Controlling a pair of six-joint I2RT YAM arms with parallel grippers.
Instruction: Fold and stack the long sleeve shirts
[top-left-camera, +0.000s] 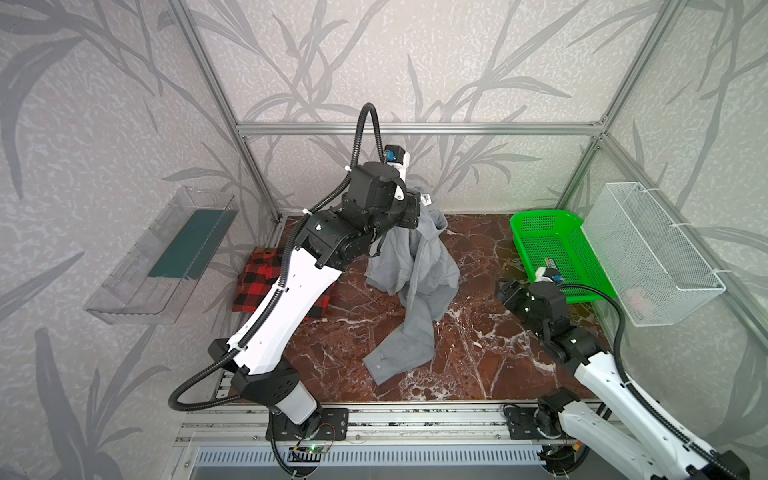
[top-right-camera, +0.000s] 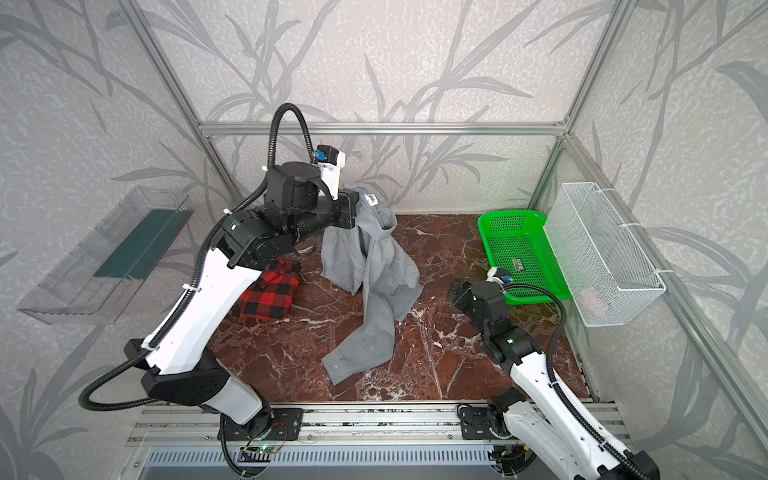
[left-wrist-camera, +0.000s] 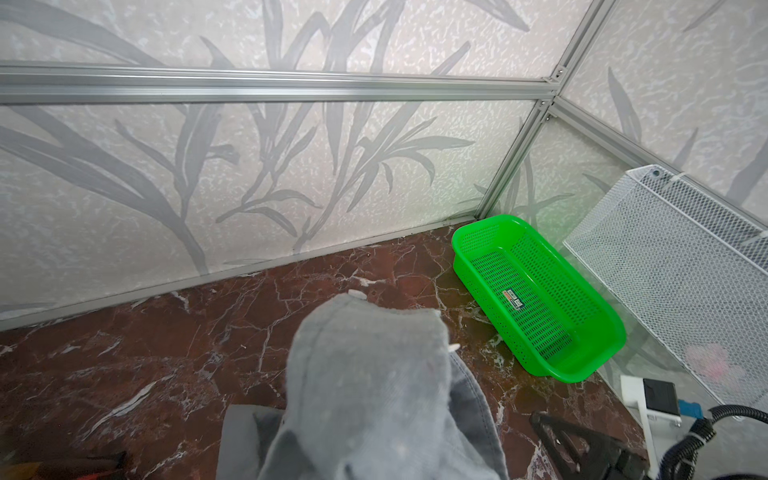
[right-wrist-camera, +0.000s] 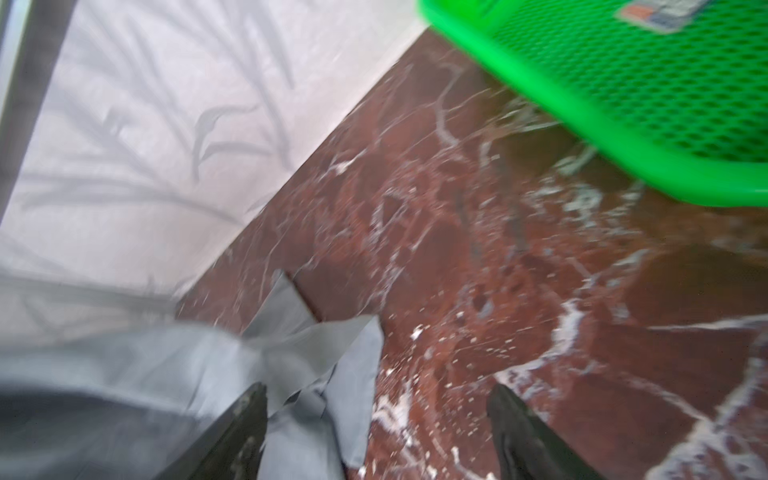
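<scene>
Two shirts: the red-and-black plaid flannel shirt (top-right-camera: 270, 291) lies folded at left; the plain light gray button-up shirt (top-left-camera: 415, 266) hangs from the left gripper (top-right-camera: 356, 203), clamped perhaps on its collar, sleeve trailing frontward. The right gripper (right-wrist-camera: 379, 388), jaws apart, hovers low just right of it.

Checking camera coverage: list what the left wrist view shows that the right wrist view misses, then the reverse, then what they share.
Left wrist only: the white wire basket, and the green basket seen whole. Right wrist only: the right gripper from close up, jaws open. Both: the gray shirt, at least part of the green basket, the marble table and the leaf-patterned wall.
</scene>
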